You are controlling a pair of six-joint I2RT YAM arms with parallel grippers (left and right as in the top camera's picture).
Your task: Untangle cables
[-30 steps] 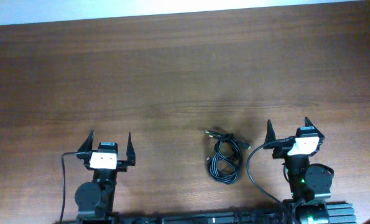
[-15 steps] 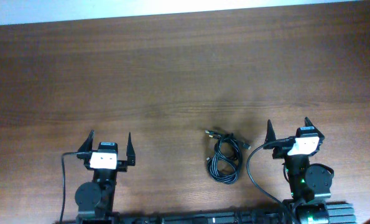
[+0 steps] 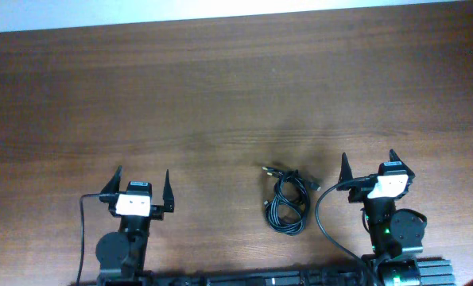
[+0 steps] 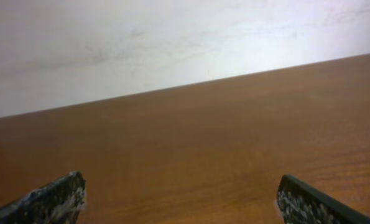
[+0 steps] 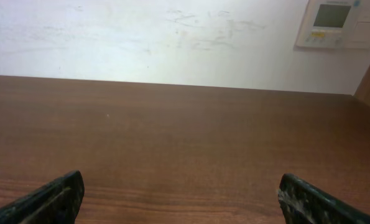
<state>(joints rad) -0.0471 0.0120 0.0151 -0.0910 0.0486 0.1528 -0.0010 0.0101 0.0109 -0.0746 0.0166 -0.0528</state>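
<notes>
Cables (image 3: 286,202): thin black cords in one coiled bundle, lying flat on the table close to its near edge, right of centre; small plug ends stick out at the coil's far-left side.
Left gripper (image 3: 141,173): near left; jaws spread wide, nothing between them; well apart from the bundle.
Right gripper (image 3: 368,156): near right; jaws spread wide, holding nothing; near the bundle's right side, not touching it.
Spacing: the bundle lies between the two grippers, closer to the right one.
Table (image 3: 220,95): brown wood; a broad stretch of bare top runs from the bundle to the far edge.
Wall (image 4: 172,37): pale, just beyond the far edge.
Control panel (image 5: 334,22): white, with a small display, on the wall at far right.
</notes>
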